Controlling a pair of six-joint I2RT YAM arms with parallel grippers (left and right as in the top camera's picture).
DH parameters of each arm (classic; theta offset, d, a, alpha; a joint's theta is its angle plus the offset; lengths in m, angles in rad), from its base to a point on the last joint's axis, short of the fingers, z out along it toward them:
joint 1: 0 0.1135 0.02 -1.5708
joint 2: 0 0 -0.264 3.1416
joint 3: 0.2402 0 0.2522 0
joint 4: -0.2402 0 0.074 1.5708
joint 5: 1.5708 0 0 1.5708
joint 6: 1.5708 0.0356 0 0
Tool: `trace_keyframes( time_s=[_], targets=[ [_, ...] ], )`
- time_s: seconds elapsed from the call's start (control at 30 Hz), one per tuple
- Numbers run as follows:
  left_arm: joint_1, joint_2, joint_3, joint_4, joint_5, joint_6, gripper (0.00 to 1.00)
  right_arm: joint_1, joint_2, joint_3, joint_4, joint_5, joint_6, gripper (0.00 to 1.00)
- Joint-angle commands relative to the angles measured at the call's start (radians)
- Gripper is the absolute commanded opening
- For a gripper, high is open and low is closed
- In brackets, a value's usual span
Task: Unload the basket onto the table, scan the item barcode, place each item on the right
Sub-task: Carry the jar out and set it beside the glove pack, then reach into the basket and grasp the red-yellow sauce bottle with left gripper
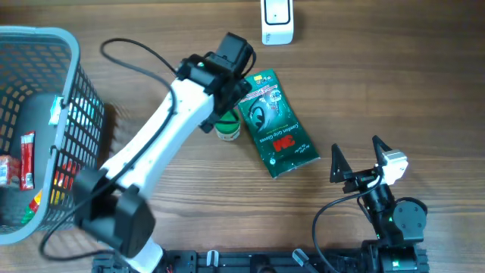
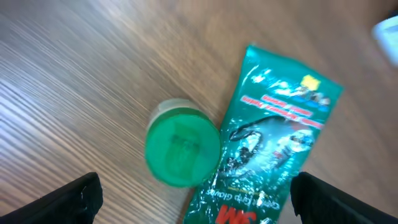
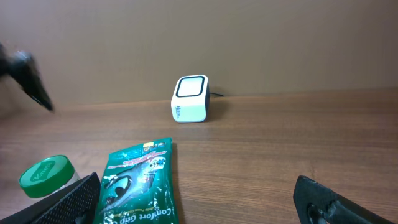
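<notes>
A green glove packet (image 1: 274, 121) lies flat on the wooden table, with a small jar with a green lid (image 1: 226, 127) standing against its left edge. My left gripper (image 1: 229, 98) hovers above both, open and holding nothing. In the left wrist view the jar (image 2: 181, 151) and the packet (image 2: 273, 137) lie below and between my fingers (image 2: 74, 199). The white barcode scanner (image 1: 277, 21) stands at the far edge. My right gripper (image 1: 356, 148) is open and empty at the near right. Its view shows the packet (image 3: 138, 180), the jar (image 3: 43, 175) and the scanner (image 3: 190, 98).
A grey wire basket (image 1: 76, 91) holding several packaged goods fills the left end of the table. A black cable loops from the left arm across the table near the basket.
</notes>
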State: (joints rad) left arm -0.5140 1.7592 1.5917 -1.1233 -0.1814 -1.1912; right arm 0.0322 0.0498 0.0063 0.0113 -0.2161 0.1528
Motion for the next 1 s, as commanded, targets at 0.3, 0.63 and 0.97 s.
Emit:
trace_keyframes(
  time_s=[0.3, 0.63, 0.97],
  targets=[
    [0.358, -0.454, 0.021, -0.019, -0.171, 0.167, 1.0, 0.005, 0.001, -0.001, 0.004, 0.007, 0.006, 1.0],
    [0.724, -0.655, 0.021, -0.031, -0.1, 0.324, 1.0, 0.005, 0.001, -0.001, 0.004, 0.007, 0.006, 1.0],
    [1.025, -0.614, 0.021, -0.134, -0.1, 0.313, 1.0, 0.005, 0.001, -0.001, 0.004, 0.007, 0.007, 1.0]
  ],
)
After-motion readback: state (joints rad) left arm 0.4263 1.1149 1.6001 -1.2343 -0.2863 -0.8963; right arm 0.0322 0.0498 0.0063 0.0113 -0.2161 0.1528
